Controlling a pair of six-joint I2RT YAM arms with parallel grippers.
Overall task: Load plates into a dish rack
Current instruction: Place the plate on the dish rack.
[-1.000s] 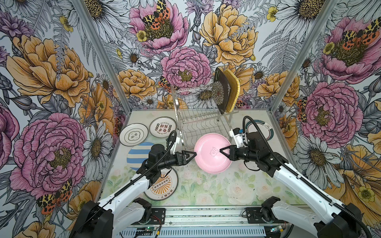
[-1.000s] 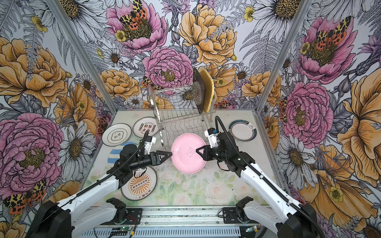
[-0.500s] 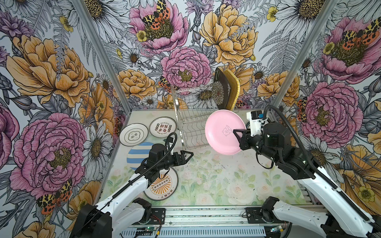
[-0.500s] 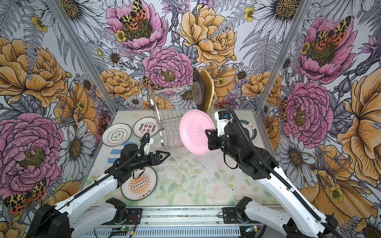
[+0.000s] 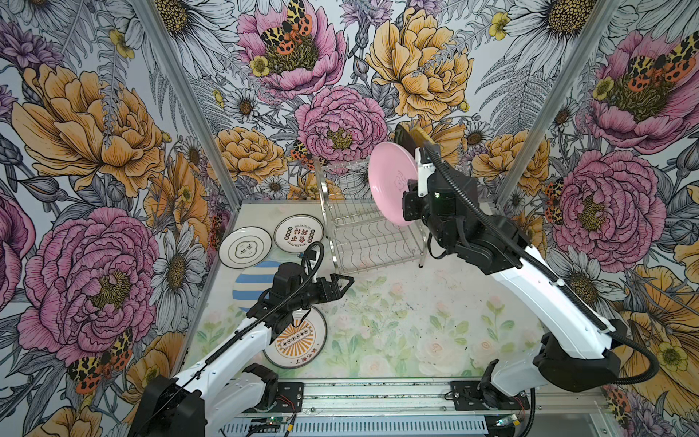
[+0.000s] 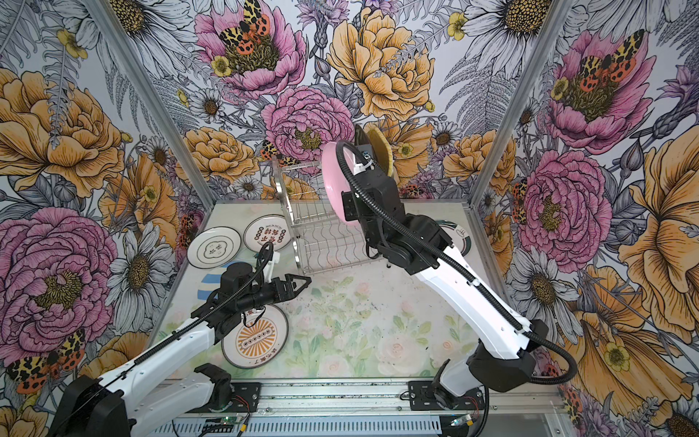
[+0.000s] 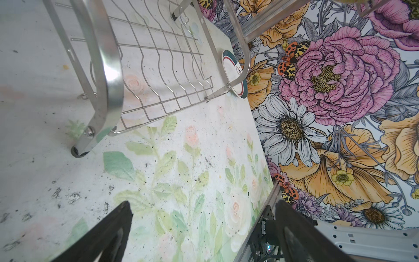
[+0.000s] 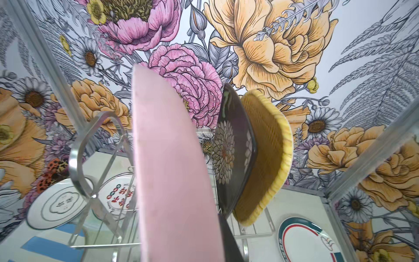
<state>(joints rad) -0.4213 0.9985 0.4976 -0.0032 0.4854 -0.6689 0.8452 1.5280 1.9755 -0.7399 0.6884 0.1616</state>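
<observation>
My right gripper [image 5: 407, 189] is shut on the edge of the round pink plate [image 5: 389, 185], which it holds on edge over the upper tier of the chrome dish rack [image 5: 363, 234]. In the right wrist view the pink plate [image 8: 172, 172] hangs just beside the black flowered plate [image 8: 233, 149] and the yellow woven plate [image 8: 265, 154], both standing in the rack. One dark finger [image 8: 229, 240] shows against the pink plate. My left gripper [image 5: 346, 283] hovers open and empty low over the table, near the rack's front left leg [image 7: 79, 149].
Two white plates, one with black characters [image 5: 246, 248] [image 5: 299, 232] and one with red, lie left of the rack. The blue-striped plate [image 5: 253, 283] and the orange-sunburst plate [image 5: 299, 340] lie under my left arm. The teal-rimmed plate [image 6: 455, 234] lies right of the rack, near the wall.
My right arm has lifted the pink plate off the table and carried it up and back to the rack's top. My left gripper has come off the plate's edge and stayed low.
</observation>
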